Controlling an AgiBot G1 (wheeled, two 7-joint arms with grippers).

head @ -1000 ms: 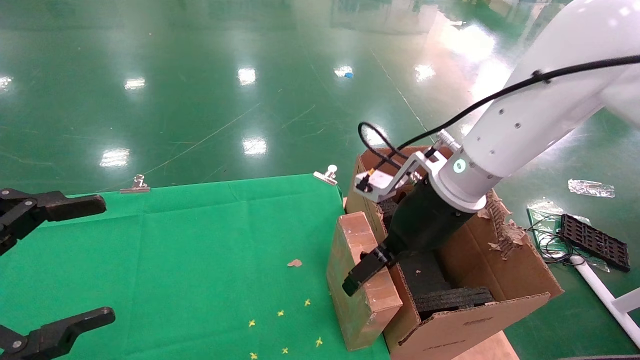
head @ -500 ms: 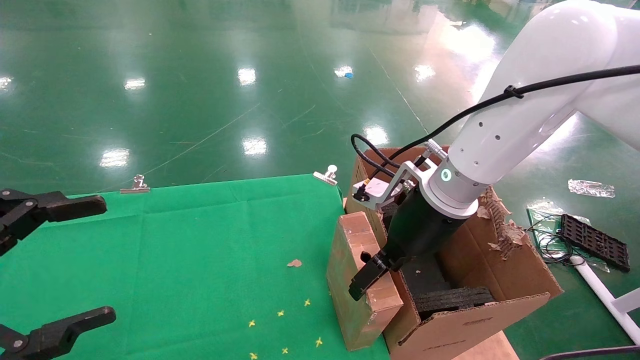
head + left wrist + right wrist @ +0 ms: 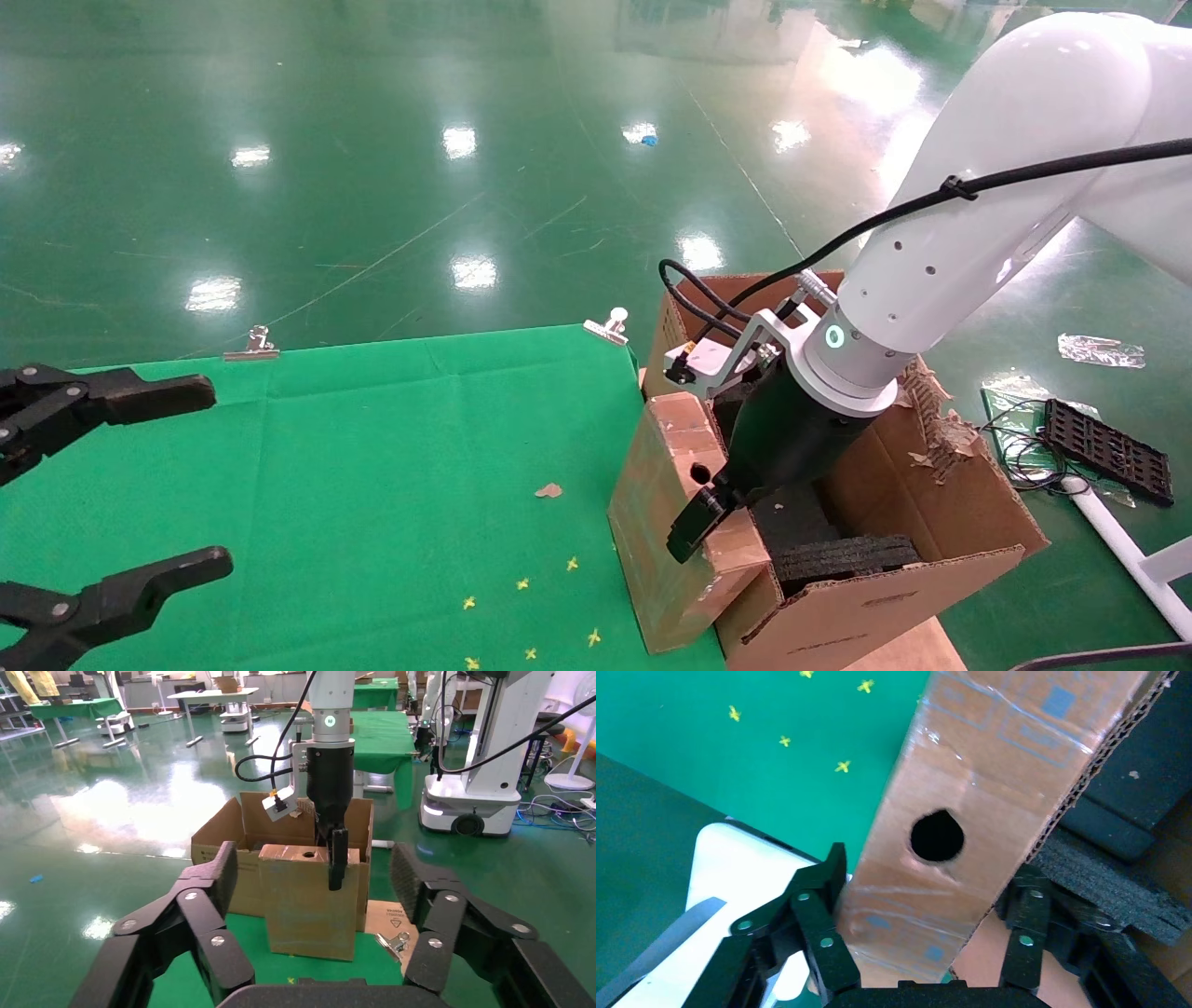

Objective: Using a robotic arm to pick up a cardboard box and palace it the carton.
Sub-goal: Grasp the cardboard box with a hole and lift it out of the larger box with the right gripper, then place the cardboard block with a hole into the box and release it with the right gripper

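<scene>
head view, right gripper (image 3: 705,508) clamps cardboard box (image 3: 666,522) touching carton (image 3: 894,550) wall, left gripper (image 3: 121,494) spread

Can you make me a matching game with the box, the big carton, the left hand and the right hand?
Things:
1. cardboard box
2. carton
3. left hand
4. right hand

Descriptions:
A. open, over the green cloth, holding nothing
B. has black foam inside and a torn flap
C. stands upright at the edge of the cloth, round hole on top
D. gripping the top of the slim box

Pairs: 1-C, 2-B, 3-A, 4-D
</scene>
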